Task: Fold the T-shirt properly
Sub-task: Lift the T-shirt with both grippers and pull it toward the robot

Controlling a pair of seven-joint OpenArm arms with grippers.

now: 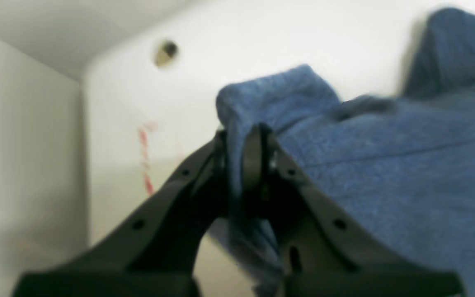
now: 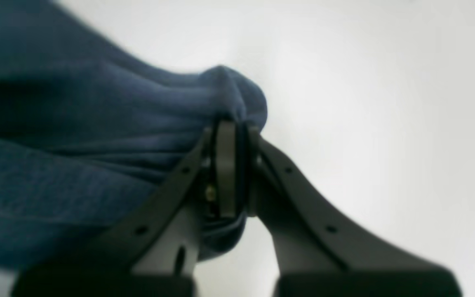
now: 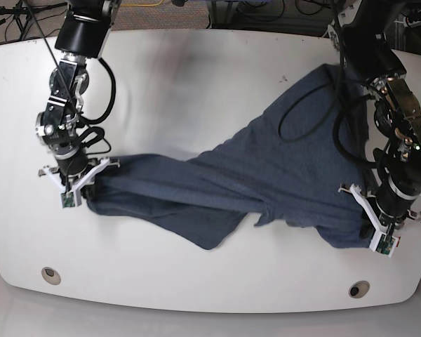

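Observation:
The dark navy T-shirt (image 3: 252, 175) lies bunched and stretched across the white table (image 3: 196, 77), with one part reaching toward the back right. On the left of the base view, my right gripper (image 3: 84, 193) is shut on an edge of the cloth. The right wrist view shows that gripper (image 2: 231, 132) with a fold of T-shirt (image 2: 76, 165) pinched between its fingers. My left gripper (image 3: 370, 226) is on the base view's right, shut on the opposite end. In the left wrist view, the left gripper (image 1: 243, 140) clamps a bunch of the T-shirt (image 1: 386, 173).
Two round holes (image 3: 50, 274) (image 3: 358, 288) sit near the table's front edge. Black cables (image 3: 295, 112) hang from the arm on the right, over the cloth. A faint red mark (image 1: 146, 165) shows on the table by my left gripper.

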